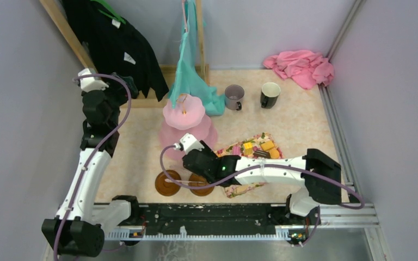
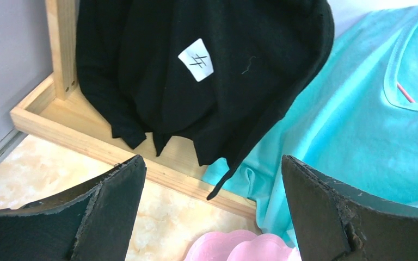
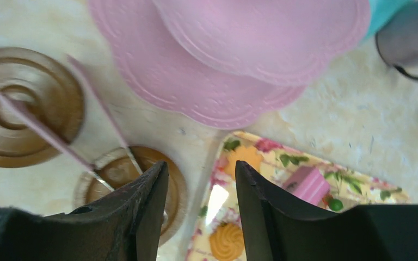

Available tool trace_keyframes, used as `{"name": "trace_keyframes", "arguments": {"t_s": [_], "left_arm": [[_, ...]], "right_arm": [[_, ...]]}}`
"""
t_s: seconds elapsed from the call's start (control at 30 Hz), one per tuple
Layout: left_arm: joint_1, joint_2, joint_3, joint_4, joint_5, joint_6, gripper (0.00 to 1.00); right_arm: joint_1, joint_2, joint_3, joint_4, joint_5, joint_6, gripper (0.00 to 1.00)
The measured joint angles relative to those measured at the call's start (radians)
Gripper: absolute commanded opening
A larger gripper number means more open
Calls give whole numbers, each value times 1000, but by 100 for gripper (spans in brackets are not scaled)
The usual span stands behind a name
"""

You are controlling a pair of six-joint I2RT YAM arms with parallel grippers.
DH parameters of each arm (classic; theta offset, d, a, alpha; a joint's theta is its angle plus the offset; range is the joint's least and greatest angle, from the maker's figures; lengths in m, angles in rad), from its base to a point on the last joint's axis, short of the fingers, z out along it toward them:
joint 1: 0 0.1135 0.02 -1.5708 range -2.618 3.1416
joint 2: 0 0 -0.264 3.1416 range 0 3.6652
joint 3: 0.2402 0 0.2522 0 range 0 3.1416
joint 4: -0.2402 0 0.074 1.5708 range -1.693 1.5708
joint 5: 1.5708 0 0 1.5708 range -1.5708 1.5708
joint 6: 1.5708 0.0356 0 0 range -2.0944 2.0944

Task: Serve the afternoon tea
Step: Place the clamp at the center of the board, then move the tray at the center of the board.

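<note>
The pink three-tier stand (image 1: 185, 115) stands left of centre, with its scalloped tiers (image 3: 223, 65) filling the top of the right wrist view. Two brown discs (image 1: 167, 184) (image 1: 201, 185) lie in front of it, with thin pink-handled spoons across them. A flowered tray (image 1: 238, 190) holds yellow, orange and brown cakes (image 1: 261, 147); a pink cake (image 3: 307, 185) and an orange cookie (image 3: 228, 241) show in the right wrist view. My right gripper (image 3: 201, 166) hovers open over the tray's left edge beside the nearer disc (image 3: 117, 174), holding nothing. The grey mug (image 1: 234, 97) and the black mug (image 1: 270, 94) stand behind. My left gripper (image 2: 213, 163) is wide open, far left.
A black garment (image 2: 196, 70) and teal fabric (image 2: 359, 119) hang from a wooden frame (image 2: 168, 174) at the back left, right in front of the left gripper. A pink cloth (image 1: 302, 66) lies in the back right corner. Walls close in on both sides.
</note>
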Motion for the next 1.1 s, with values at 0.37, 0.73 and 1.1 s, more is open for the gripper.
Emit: {"name": "trace_keyframes", "arguments": {"t_s": [0.37, 0.73, 1.1], "left_arm": [[0, 27, -19, 57, 98, 27, 99], [0, 24, -60, 68, 113, 27, 99], [0, 2, -85, 79, 111, 27, 99]], "right_arm": [[-116, -51, -163, 10, 14, 136, 38], [-125, -34, -175, 49, -50, 204, 31], [-125, 1, -191, 51, -100, 256, 29]]}}
